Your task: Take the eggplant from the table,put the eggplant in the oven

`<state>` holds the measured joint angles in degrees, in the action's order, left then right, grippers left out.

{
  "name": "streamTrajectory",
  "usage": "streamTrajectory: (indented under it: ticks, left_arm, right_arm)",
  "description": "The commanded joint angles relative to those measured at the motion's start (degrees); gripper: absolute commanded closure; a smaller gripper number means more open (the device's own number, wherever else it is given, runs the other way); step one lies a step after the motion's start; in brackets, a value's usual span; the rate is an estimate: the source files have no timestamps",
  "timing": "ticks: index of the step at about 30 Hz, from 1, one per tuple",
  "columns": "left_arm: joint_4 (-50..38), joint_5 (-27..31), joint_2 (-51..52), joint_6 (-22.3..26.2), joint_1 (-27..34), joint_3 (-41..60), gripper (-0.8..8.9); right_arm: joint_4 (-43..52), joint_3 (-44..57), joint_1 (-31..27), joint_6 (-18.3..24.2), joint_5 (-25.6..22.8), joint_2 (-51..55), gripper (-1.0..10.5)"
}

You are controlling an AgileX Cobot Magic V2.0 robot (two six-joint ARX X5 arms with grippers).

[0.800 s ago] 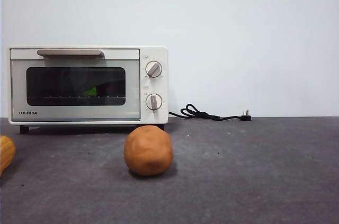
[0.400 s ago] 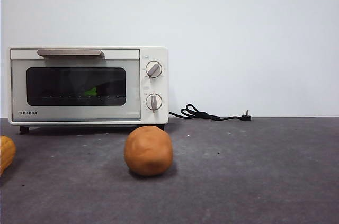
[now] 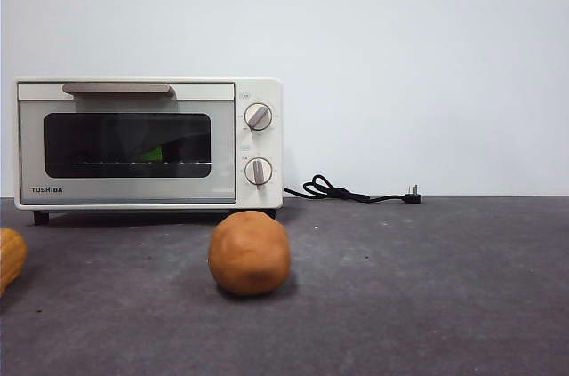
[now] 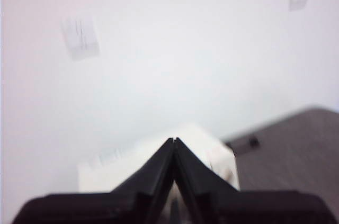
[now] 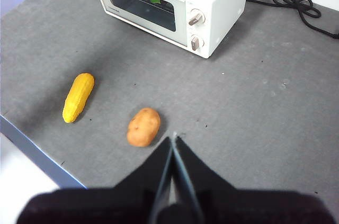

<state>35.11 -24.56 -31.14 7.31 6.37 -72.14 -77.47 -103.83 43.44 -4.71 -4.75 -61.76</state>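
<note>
Both arms hang high above the table (image 3: 427,305), out of the front view. The left gripper (image 4: 173,140) has its jaws pressed together, empty, pointed at the wall above the oven (image 3: 148,143). The right gripper (image 5: 173,138) is likewise closed on nothing, over the brown potato (image 5: 143,126). The eggplant (image 3: 154,154) lies inside the oven at left of the front frame, its green cap showing through the shut glass door. Nothing on the table differs from a second ago.
</note>
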Motion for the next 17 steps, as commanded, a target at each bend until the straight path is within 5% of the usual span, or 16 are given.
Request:
streamTrajectory:
  ticks: [1, 17]
  left_arm:
    - [-6.75, 0.17, 3.85, 0.83, -0.09, 9.25, 8.18]
    - [-21.16, 1.92, 22.86, 1.03, -0.11, 54.07, 8.17]
  right_arm:
    - [-1.18, -0.07, 0.09, 0.31, -0.26, -0.02, 9.5]
    - [-1.18, -0.07, 0.09, 0.31, -0.44, -0.37, 9.5]
